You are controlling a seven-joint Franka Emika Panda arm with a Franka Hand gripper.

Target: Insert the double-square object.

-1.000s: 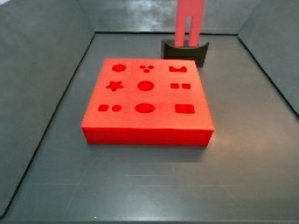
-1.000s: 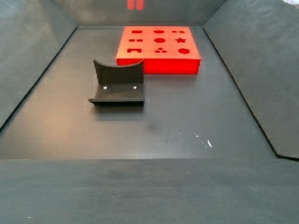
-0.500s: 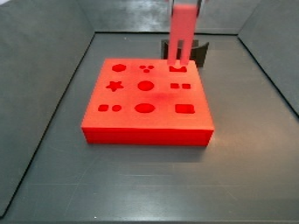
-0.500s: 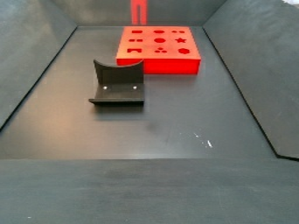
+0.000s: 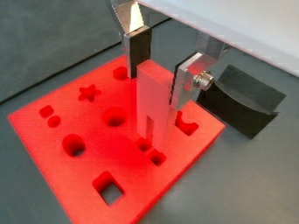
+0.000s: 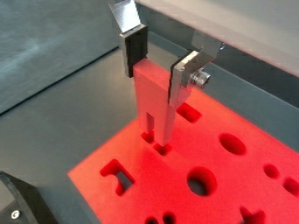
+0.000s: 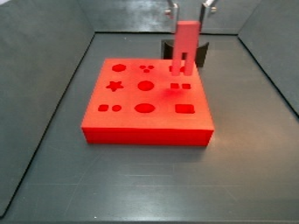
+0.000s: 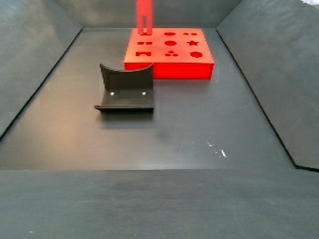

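Note:
My gripper (image 5: pixel 160 87) is shut on the top of the double-square object (image 5: pixel 149 109), a tall narrow red peg that hangs upright over the red board (image 5: pixel 82 162). Its two square prongs hang a little above the pair of small square holes (image 7: pixel 179 87) on the board's right side. Both wrist views show the silver fingers (image 6: pixel 133 45) clamping the peg (image 6: pixel 156 96). Both side views show the peg (image 7: pixel 184 45) (image 8: pixel 145 13) over the board (image 8: pixel 170 63). The gripper (image 7: pixel 193 7) is at the top edge of a side view.
The dark fixture (image 8: pixel 125 90) stands on the floor apart from the board; it also shows behind the peg (image 7: pixel 202 54) and in both wrist views (image 5: pixel 251 101) (image 6: pixel 17 205). Grey walls enclose the floor. The board has several other shaped holes (image 7: pixel 145 86).
My gripper has lowered the peg straight down over the board, so the prongs are now just above the pair of square holes.

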